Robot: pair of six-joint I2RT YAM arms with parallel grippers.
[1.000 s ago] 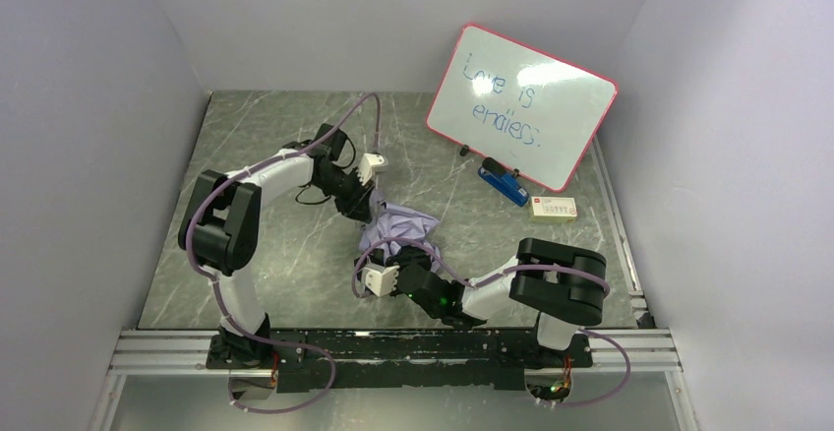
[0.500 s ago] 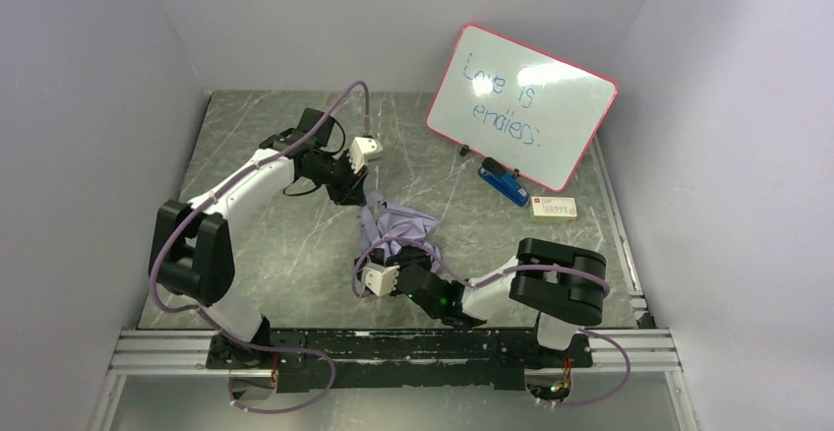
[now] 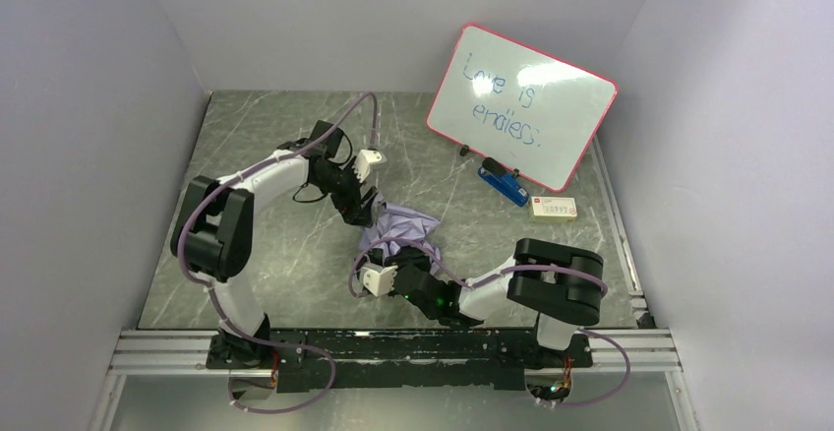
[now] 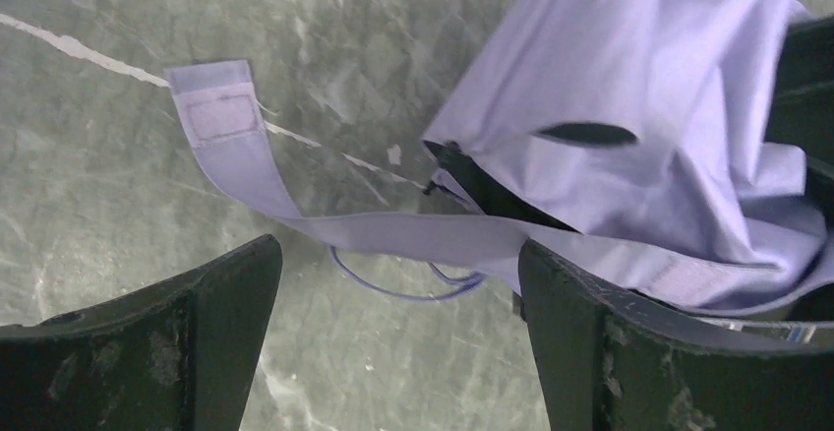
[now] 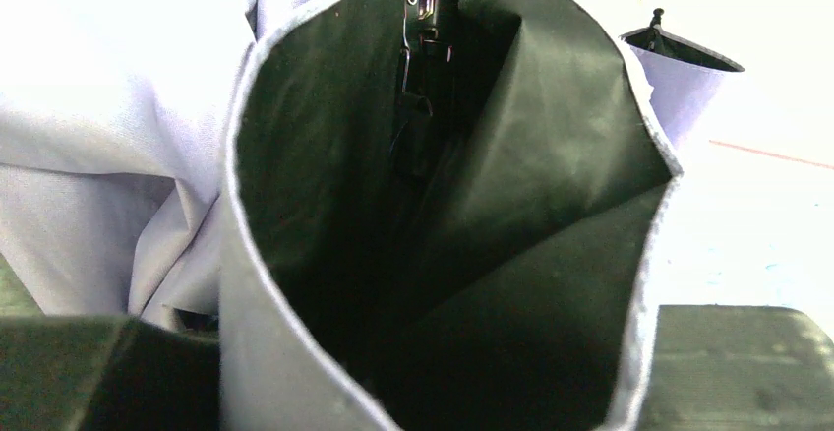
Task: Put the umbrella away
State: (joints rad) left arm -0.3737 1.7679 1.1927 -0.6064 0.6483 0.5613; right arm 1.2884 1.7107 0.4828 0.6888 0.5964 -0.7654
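Umbrella (image 3: 401, 226) was collapsed but loose, strap (image 4: 226, 131) not yet wrapped; left end effector (image 4: 395, 247) gaped wide, empty; right end effector (image 5: 413, 352) gripped its fabric.

- We are holding our left claw (image 4: 395, 254) spread wide, gripping nothing.
- We are clamping our right claw (image 5: 413, 352), arm folded low, on the umbrella (image 5: 98, 106).

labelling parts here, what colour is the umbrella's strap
The umbrella strap is pale lavender, best seen in the left wrist view.
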